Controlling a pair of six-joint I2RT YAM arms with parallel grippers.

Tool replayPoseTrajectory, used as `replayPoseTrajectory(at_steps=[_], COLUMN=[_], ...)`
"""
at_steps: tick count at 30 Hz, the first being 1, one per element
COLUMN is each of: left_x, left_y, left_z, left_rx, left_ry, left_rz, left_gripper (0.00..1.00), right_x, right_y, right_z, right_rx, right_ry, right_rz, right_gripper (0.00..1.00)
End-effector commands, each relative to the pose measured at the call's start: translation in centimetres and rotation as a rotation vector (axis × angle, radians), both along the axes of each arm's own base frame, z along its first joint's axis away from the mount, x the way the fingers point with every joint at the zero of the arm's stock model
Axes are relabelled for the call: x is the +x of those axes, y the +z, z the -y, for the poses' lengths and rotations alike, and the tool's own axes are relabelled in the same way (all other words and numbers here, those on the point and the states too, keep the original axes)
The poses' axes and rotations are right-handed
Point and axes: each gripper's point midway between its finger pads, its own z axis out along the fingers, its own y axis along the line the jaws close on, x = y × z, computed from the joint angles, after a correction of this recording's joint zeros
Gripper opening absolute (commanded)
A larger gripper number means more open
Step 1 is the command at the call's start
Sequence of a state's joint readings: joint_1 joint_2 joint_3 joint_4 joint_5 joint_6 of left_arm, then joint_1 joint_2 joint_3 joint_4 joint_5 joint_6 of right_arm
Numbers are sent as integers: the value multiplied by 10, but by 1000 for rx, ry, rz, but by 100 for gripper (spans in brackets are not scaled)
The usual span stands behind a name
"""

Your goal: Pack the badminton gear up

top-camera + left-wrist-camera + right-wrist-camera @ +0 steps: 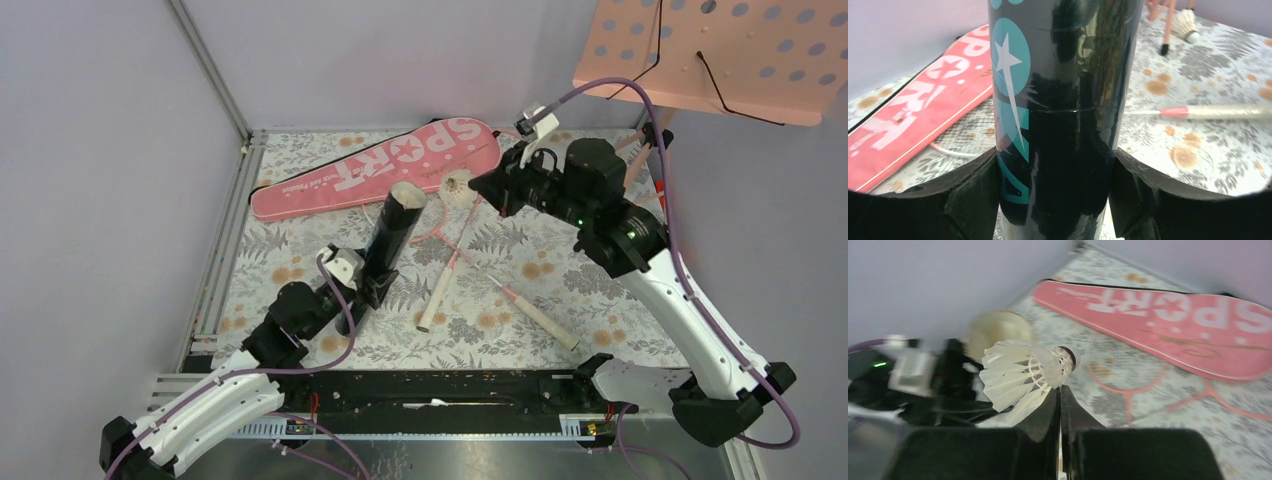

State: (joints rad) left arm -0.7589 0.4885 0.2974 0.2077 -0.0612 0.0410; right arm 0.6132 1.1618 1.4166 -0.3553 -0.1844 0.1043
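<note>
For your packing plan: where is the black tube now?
Top view, left of centre: the black tube, held by the left hand, beside the pink racket bag.

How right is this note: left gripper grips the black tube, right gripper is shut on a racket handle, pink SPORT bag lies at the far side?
One error: the right gripper is shut on a shuttlecock, not a racket handle, as the right wrist view shows. The rest stands: left gripper on the black tube, SPORT bag at the far side.
</note>
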Motion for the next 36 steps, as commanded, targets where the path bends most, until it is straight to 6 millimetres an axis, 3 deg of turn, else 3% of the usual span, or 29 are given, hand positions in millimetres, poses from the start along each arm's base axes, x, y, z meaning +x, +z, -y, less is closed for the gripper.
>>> replayPoseTrajectory(at_steps=[1, 5, 9, 22, 27, 34, 36], left_x=[-23, -32, -36, -55, -57, -58, -58], left_y=[27, 25, 25, 30, 32, 31, 31], left_z=[26, 34, 37, 37, 37, 38, 38], left_rx=[-37, -16, -10, -35, -39, -41, -41], left_ry=[-206, -276, -311, -383, -393, -398, -399], left_rz=[124, 137, 150, 224, 233, 226, 221], left_gripper=[21, 22, 21, 20, 19, 19, 19], right_x=[-73, -105, -116, -103, -103, -88, -85], right_y=[35, 45, 49, 29, 21, 3, -4], right_z=[-30, -33, -31, -25, -34, -56, -61], right_rx=[174, 227, 251, 171, 151, 114, 78], right_ry=[371, 504, 534, 441, 495, 494, 481], right_rz=[-60, -109, -132, -193, -254, -343, -340], right_gripper=[0, 0, 0, 0, 0, 0, 7])
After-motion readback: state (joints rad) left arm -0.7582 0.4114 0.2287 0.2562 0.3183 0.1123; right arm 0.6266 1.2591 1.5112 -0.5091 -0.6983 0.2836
